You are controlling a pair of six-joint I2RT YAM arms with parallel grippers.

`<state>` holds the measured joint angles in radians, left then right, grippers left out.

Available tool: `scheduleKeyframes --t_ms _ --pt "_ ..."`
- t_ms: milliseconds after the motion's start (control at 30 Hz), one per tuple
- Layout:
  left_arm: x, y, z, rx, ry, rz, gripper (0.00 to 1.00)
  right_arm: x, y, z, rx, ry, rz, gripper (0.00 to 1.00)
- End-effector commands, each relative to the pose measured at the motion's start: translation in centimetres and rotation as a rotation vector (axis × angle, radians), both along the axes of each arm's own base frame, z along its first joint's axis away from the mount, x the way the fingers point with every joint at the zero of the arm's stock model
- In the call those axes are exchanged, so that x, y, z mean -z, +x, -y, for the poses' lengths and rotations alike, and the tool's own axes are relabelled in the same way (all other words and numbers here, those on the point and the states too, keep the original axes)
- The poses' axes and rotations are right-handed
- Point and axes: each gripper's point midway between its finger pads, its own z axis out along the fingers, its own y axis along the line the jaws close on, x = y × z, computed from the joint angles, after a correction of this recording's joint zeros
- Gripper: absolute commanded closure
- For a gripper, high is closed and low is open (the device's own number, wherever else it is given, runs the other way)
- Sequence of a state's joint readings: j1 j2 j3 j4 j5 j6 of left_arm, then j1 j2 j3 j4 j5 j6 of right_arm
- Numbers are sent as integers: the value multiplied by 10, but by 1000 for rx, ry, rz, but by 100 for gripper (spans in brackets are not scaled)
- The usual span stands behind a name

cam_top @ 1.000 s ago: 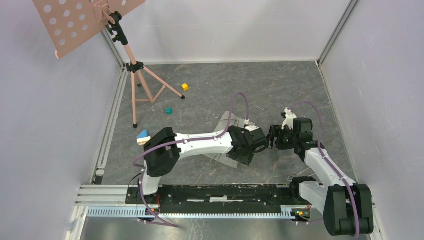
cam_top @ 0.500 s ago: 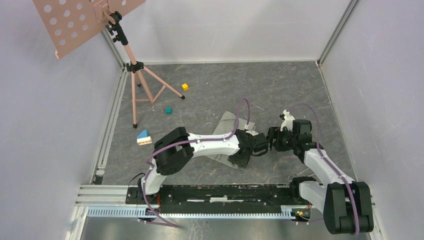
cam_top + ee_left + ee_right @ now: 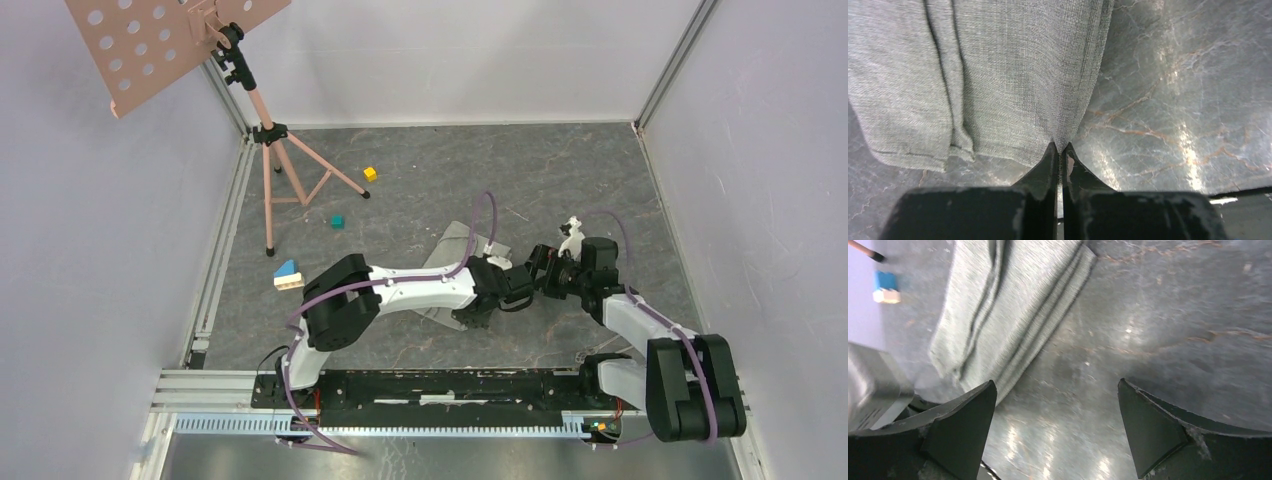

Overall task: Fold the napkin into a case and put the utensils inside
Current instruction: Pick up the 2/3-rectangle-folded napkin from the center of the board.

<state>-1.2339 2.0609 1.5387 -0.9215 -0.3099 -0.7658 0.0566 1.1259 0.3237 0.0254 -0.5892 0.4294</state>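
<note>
Grey napkin (image 3: 1013,75) runs long toward twelve o'clock from my left hand (image 3: 1060,147), which pinches its near edge; my right hand (image 3: 1056,385) is spread wide, holding nothing.

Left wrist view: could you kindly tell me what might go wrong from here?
The left end effector pinches the napkin only at its edge, so the cloth may slip free when pulled. A tug could drag the folds apart. The open right end effector sits close; the two might collide.
</note>
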Motion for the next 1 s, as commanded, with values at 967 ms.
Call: scheduleKeyframes --t_ms 967 --pt "-58 -2 11 22 -209 5 98 -1 37 -54 295 342 -118 40"
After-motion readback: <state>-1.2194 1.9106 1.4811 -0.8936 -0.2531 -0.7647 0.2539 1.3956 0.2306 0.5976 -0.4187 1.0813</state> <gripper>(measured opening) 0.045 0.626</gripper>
